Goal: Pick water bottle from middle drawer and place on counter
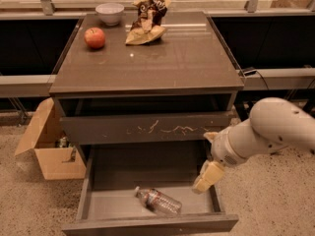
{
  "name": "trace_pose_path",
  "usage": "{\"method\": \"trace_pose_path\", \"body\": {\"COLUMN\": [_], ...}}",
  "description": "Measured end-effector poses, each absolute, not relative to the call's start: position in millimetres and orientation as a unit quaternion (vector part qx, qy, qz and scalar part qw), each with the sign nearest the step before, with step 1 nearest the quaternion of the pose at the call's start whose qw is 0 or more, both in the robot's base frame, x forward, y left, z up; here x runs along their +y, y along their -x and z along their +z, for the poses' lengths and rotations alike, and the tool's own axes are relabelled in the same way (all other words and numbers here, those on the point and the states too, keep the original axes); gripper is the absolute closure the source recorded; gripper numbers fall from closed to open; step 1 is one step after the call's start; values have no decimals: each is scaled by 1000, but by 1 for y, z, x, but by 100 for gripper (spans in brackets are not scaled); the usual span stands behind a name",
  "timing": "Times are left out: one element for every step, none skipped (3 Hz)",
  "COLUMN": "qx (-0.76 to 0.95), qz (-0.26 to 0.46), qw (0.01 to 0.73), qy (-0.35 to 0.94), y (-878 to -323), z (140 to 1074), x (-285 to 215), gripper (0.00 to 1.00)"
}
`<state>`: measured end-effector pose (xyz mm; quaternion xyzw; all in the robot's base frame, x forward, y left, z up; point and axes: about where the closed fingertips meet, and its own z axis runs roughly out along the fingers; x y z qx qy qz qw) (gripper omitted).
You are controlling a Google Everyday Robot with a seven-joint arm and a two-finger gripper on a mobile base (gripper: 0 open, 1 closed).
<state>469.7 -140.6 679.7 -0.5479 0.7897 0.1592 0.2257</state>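
The water bottle (158, 202), clear with a white cap, lies on its side near the front of the open middle drawer (106, 203), cap pointing left. My gripper (208, 174) hangs from the white arm at the right. It is above the drawer's right rear part, up and to the right of the bottle and not touching it. The counter (182, 58) is the glossy dark top of the cabinet, above both drawers.
A red apple (95, 37), a white bowl (110, 13) and a crumpled snack bag (146, 21) sit on the counter's back left. The drawer front with pale scratches (157, 129) is just above the open drawer. An open cardboard box (47, 149) stands on the floor at the left.
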Motion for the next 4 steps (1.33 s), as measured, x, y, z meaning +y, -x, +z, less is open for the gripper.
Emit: {"method": "trace_pose_path", "body": {"qx": [790, 777, 763, 764], "qz": [196, 245, 304, 303], "qw": [245, 256, 243, 243], "qy": [527, 520, 516, 515], "y": [-485, -501, -515, -516], "z": [618, 560, 487, 482], "x": [-125, -104, -74, -69], "gripper": [0, 0, 0, 0]}}
